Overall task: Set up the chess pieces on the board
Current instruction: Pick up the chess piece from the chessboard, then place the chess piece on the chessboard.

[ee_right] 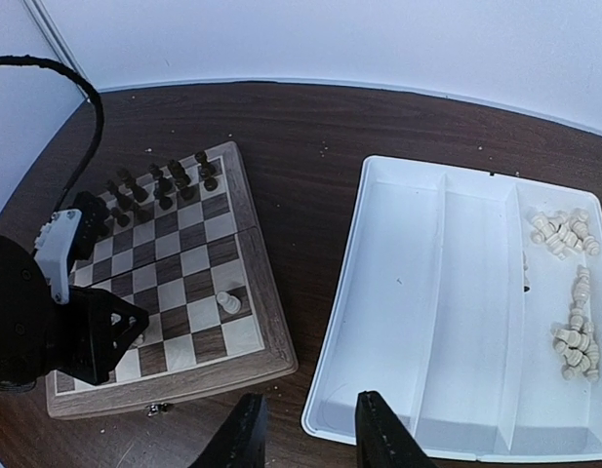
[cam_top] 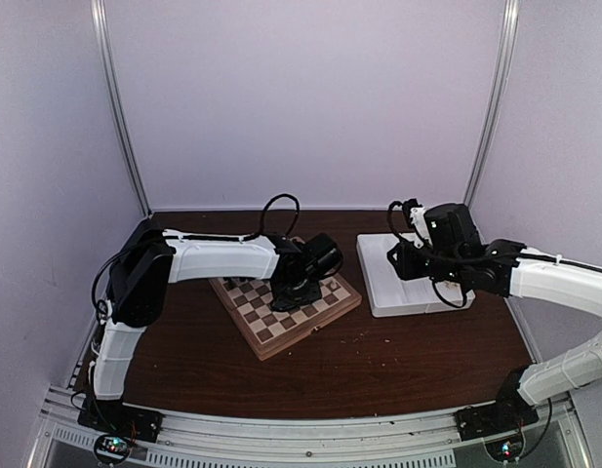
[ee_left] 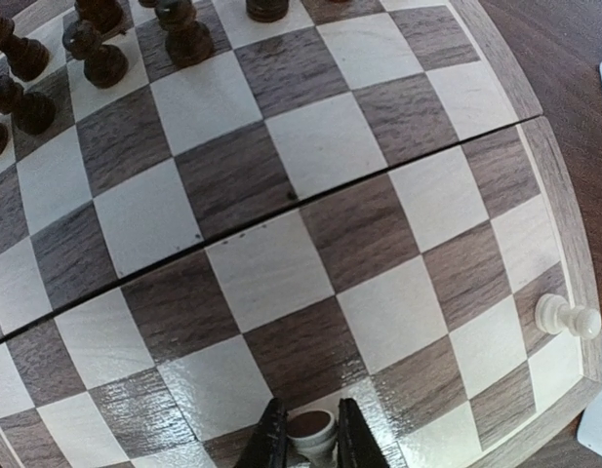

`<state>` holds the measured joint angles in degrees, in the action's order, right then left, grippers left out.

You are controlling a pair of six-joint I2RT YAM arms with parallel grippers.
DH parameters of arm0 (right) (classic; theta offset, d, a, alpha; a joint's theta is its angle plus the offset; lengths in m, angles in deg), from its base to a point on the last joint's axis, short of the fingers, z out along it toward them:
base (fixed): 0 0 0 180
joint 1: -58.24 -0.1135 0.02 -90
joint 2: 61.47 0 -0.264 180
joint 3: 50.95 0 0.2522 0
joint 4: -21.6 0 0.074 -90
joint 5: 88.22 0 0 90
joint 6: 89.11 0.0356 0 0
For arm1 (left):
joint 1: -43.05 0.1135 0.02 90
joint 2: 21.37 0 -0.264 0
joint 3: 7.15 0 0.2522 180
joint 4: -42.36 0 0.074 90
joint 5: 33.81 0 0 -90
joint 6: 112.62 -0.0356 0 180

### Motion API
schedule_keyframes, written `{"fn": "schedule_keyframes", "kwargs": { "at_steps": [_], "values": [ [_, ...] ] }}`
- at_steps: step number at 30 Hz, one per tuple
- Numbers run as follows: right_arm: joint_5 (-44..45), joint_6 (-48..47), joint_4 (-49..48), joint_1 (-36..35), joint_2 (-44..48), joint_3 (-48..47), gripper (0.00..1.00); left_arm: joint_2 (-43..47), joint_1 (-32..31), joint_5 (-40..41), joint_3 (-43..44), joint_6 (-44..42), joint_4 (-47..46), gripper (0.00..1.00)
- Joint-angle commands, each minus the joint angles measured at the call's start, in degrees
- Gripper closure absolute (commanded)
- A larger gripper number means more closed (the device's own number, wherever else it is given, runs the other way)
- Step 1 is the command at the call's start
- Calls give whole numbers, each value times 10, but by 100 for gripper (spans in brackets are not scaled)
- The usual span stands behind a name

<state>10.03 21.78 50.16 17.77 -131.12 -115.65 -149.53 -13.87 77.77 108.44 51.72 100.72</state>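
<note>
Setup of the cream side has barely begun: one cream pawn [ee_left: 566,318] sits on a square by the rim of the board [ee_left: 559,195], while most of the cream chess pieces [ee_right: 572,292] lie in the white tray [ee_right: 427,322], in the compartment farthest from the board. The left hand [ee_left: 310,441] is pinched narrowly on another cream piece [ee_left: 310,426] low over a square near the board's edge. The right hand [ee_right: 305,434] hangs part-open and empty above the tray's corner.

My top camera sits high behind my arm bases, well back from the board [cam_top: 257,317], looking down and forward over it. My left wrist camera hangs close above the board [ee_left: 564,224], pointing down past my left gripper [ee_left: 310,444]. My right wrist camera rides higher, off the board's [ee_right: 266,292] right side, tilted down. All three views share the board.
</note>
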Motion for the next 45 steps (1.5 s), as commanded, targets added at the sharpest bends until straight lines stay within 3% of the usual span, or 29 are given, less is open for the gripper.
{"fn": "schedule_keyframes", "kwargs": {
  "at_steps": [1, 6, 16, 30, 45],
  "values": [
    [-49, -15, -45, 4, 4, 25, 66, 20, 3, -13, 3, 15, 13, 87],
    [-135, -3, -94, 3, -17, 42, 65, 67, 7, -3, -20, 13, -6, 88],
    [-276, 148, -294, -4, -110, 79, 64, 212, 34, -77, -147, 55, -126, 84],
    [-280, 191, -494, -83, -268, 38, 63, 252, 51, -155, -212, 111, -200, 84],
    [-255, 179, -514, -103, -341, -13, 63, 249, 58, -199, -239, 142, -241, 84]
  ]
}}
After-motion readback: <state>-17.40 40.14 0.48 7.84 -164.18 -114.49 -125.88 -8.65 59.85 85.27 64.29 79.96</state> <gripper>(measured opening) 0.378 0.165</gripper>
